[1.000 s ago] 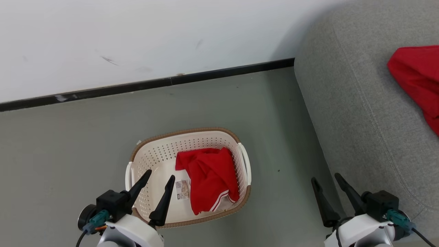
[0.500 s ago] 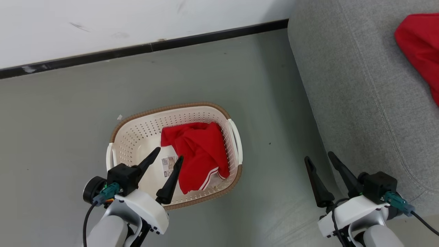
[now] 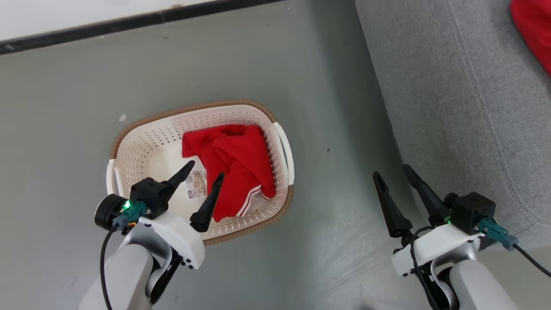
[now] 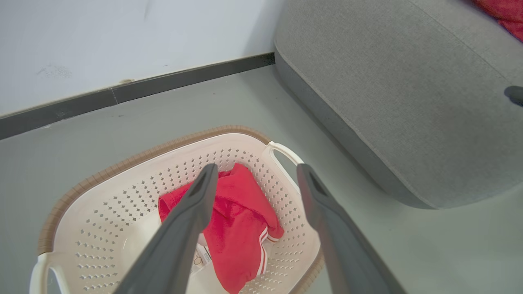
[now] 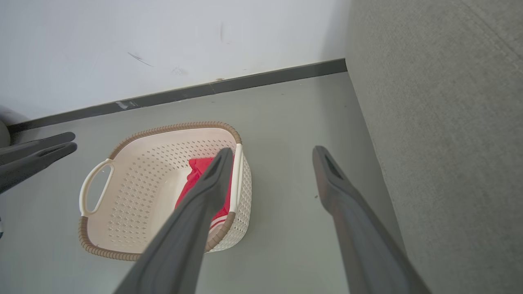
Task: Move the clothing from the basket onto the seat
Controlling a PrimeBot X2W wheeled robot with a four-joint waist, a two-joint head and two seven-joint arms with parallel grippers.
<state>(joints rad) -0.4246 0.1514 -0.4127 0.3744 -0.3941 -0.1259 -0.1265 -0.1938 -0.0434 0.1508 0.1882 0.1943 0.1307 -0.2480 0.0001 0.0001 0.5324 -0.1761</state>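
Observation:
The cream basket [image 3: 129,129] with a brown rim stands on the grey floor. One red piece of clothing [image 3: 234,159] with white stripe trim lies crumpled in its right half. My left gripper [image 3: 205,169] hangs open above the basket's near side, its fingertips at the fabric's left edge, holding nothing. The left wrist view looks down past that gripper [image 4: 256,168] at the clothing [image 4: 241,220] in the basket [image 4: 122,163]. My right gripper [image 3: 391,171] is open and empty over the floor between basket and seat [image 3: 452,86]. A second red garment [image 3: 533,30] lies on the seat.
A white wall with a black skirting board [image 3: 129,21] runs behind the basket. The seat's rounded edge [image 5: 449,102] is close to the right gripper [image 5: 273,150]. A small white scrap [image 3: 122,117] lies on the floor by the basket's far rim.
The head camera has tilted down, so the whole picture slid upward. Against the basket, my left gripper has shifted right, closer to the red clothing. Both grippers stay open.

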